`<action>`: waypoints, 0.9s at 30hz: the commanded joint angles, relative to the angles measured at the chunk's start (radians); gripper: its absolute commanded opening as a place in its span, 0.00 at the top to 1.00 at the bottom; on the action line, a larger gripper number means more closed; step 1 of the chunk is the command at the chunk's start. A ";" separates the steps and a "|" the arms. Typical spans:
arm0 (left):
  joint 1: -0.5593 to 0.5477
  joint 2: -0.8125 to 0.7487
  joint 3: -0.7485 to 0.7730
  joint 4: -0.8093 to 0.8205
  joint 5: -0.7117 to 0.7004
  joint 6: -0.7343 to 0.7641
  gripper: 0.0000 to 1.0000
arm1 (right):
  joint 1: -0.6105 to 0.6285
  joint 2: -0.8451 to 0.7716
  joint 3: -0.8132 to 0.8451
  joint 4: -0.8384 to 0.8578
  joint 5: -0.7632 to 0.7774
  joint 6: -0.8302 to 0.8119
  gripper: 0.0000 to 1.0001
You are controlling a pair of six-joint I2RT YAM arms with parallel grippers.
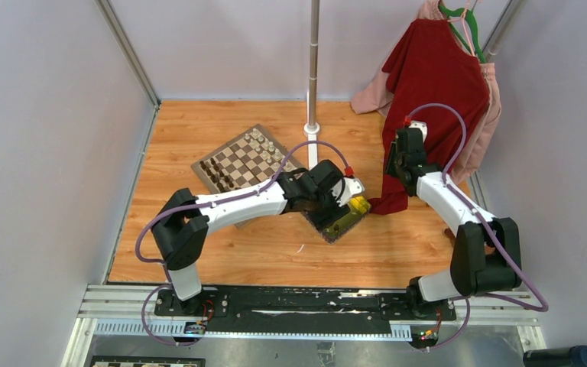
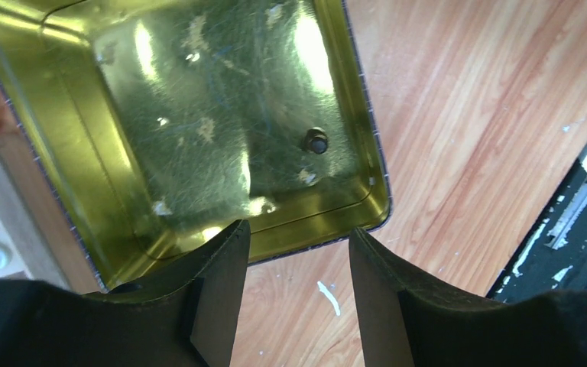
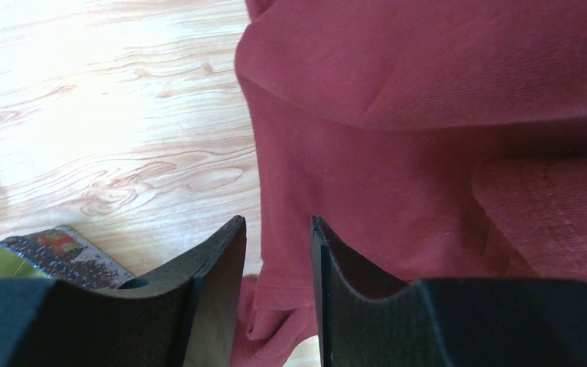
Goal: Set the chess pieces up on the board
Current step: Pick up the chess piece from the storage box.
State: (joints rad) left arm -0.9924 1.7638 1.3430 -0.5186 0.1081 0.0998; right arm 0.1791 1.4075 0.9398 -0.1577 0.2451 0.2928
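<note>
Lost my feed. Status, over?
Left gripper open over yellow tray, one dark piece inside. Right gripper open, empty, beside red garment. Board carries pieces along two edges.

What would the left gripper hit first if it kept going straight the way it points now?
Probably the near rim of the yellow tray, framed between the open jaws of the left gripper, or the table just short of it; depth is unclear. The lone dark piece lies deeper in the tray.

The left gripper point(image 1: 344, 205) hovers over a yellow tray point(image 1: 337, 228) just right of the board point(image 1: 244, 162), where chess pieces point(image 1: 258, 140) line two edges.
</note>
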 commanded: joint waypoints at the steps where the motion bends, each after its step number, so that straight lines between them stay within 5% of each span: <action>1: -0.024 0.038 0.042 -0.008 0.064 0.034 0.44 | -0.044 0.023 0.029 0.005 0.028 0.021 0.59; 27: -0.038 0.146 0.076 0.104 0.047 -0.004 0.48 | -0.151 0.080 0.048 0.045 -0.035 0.036 0.60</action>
State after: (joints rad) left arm -1.0180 1.8809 1.3861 -0.4393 0.1699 0.0978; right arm 0.0456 1.4723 0.9520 -0.1257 0.2230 0.3176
